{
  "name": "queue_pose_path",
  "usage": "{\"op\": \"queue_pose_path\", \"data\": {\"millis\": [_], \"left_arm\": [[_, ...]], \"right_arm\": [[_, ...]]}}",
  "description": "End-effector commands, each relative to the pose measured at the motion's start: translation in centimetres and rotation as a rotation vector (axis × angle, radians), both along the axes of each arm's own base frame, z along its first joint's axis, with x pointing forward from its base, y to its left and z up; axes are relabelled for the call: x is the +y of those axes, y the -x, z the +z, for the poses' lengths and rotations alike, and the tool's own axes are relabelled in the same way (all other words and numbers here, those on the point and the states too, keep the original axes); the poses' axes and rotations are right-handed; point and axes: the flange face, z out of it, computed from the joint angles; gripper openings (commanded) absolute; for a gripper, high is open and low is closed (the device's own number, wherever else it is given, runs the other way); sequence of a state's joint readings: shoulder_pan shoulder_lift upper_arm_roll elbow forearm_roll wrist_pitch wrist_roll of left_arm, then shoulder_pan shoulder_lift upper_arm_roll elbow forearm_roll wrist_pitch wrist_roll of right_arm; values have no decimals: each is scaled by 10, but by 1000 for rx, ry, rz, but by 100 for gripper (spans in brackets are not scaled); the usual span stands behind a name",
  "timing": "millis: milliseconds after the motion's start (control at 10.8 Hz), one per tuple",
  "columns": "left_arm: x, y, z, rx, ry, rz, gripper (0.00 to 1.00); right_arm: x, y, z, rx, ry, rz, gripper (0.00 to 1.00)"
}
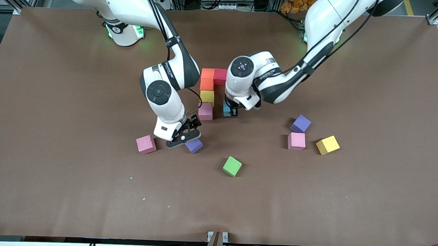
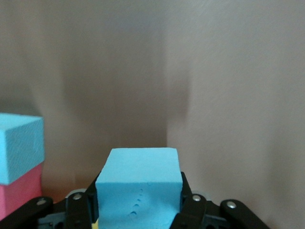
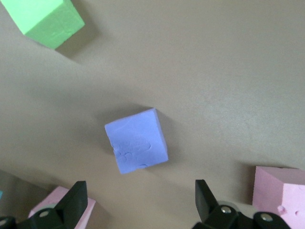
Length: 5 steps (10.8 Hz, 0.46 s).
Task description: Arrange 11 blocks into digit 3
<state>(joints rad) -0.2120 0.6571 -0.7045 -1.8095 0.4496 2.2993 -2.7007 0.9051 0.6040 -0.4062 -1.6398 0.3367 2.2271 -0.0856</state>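
Matte foam blocks (image 1: 206, 96) lie on a smooth brown table (image 1: 59, 95).

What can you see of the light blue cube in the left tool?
The light blue cube is a matte, foam-looking block with small dents on one face. The left tool is shut on its sides, holding it upright beside the pink block of the started column; contact with the table cannot be told.
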Motion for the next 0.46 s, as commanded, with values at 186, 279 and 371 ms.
{"op": "queue_pose_path", "data": {"millis": [186, 279, 371], "left_arm": [[-10, 16, -5, 3, 2, 2, 0], [-13, 16, -5, -2, 19, 2, 0], [-15, 19, -7, -2, 25, -2, 0]], "right_arm": [[-10, -15, 12, 109, -28, 63, 100], [-9, -15, 5, 120, -43, 62, 100], [-8, -17, 1, 129, -58, 58, 100]]}}
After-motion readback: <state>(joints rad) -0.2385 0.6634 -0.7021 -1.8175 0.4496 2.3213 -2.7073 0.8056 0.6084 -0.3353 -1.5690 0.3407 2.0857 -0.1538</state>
